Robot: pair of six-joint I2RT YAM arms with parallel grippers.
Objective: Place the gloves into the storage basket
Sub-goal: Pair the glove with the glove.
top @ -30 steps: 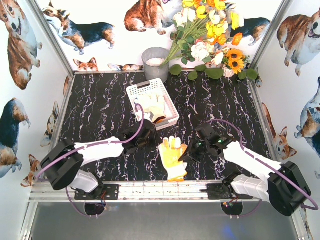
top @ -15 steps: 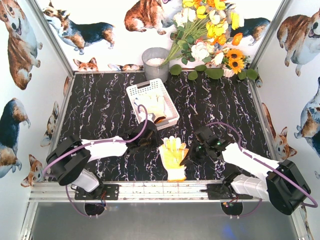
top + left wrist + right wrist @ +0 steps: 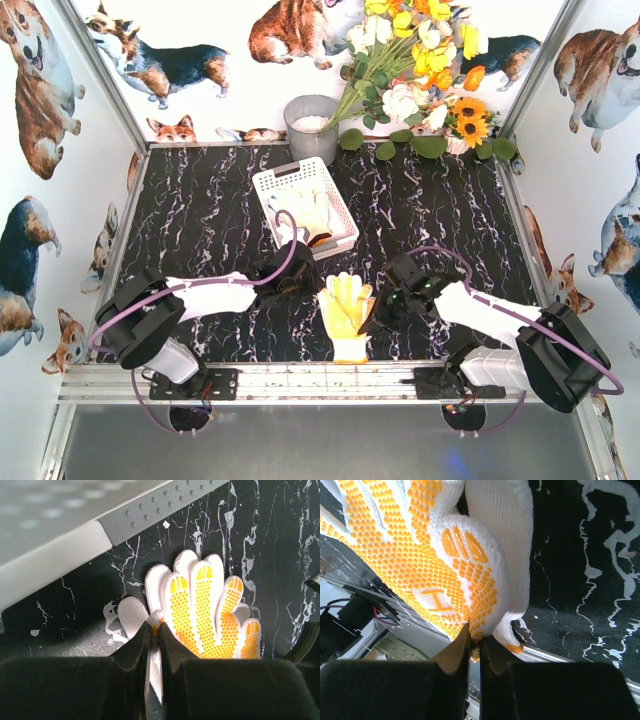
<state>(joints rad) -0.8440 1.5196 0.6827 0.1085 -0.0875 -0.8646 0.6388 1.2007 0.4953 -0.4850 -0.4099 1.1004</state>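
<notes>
The left gripper's (image 3: 153,628) jaws are clamped on the little-finger-side edge of the yellow-dotted glove (image 3: 206,611). The right gripper's (image 3: 475,639) jaws pinch its opposite edge, where the knit bunches up into a fold. A plain white layer shows beneath the dotted one; I cannot tell whether it is a second glove. Compared with a second ago, both arms have lowered slightly. The glove has hardly travelled, only narrowed and squared up between the two grips. I read that as both holds being set while the glove is being lowered. Whether the glove has reached the surface (image 3: 200,220) is unclear. It lies between the two arms close to the near edge, dotted palm up. Its long axis runs near to far, with the cuff toward the bases and the fingertips pointing away, roughly at the storage basket (image 3: 268,182). The basket sits just beyond and a little left, already holding pale gloves (image 3: 308,212). Moving the glove there calls for both arms to travel together.
</notes>
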